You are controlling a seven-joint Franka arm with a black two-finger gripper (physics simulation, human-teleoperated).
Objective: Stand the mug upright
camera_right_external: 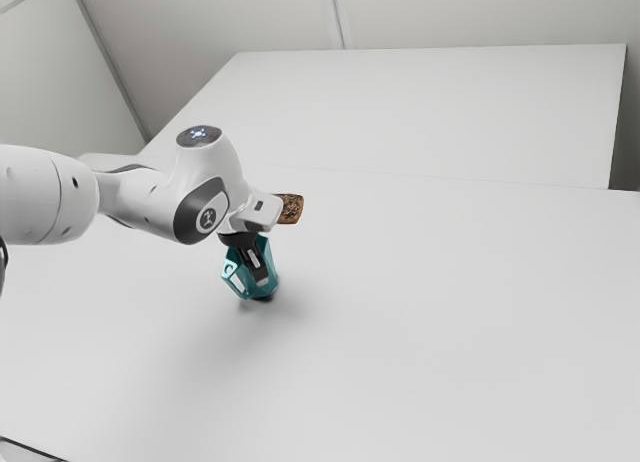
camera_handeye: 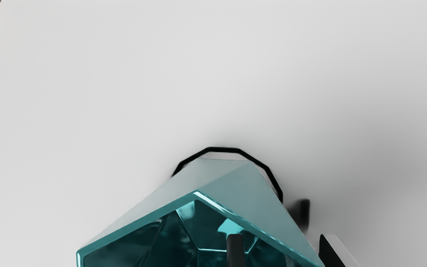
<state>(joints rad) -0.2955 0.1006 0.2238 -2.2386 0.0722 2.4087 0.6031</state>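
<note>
Your table (camera_right_external: 420, 362) is flat and pale, almost white. A thin line runs across it farther back, and past the line there is one more big white flat part (camera_right_external: 430, 112). Behind that, you can see light grey walls (camera_right_external: 480, 12), with a thin strip (camera_right_external: 337, 17) going up the back one. A soft grey shadow lies on the table around the blue-green mug (camera_right_external: 272, 266). The mug is under your arm's hand, with its black bottom down by the table and its wide mouth up toward your gripper (camera_right_external: 262, 279). I can't tell if it stands all the way straight. Your gripper is down at the mug, but I can't tell if it has hold of it. A brown, speckled thing (camera_right_external: 291, 210) is near the hand, well above the mug in the exterior view.
</note>
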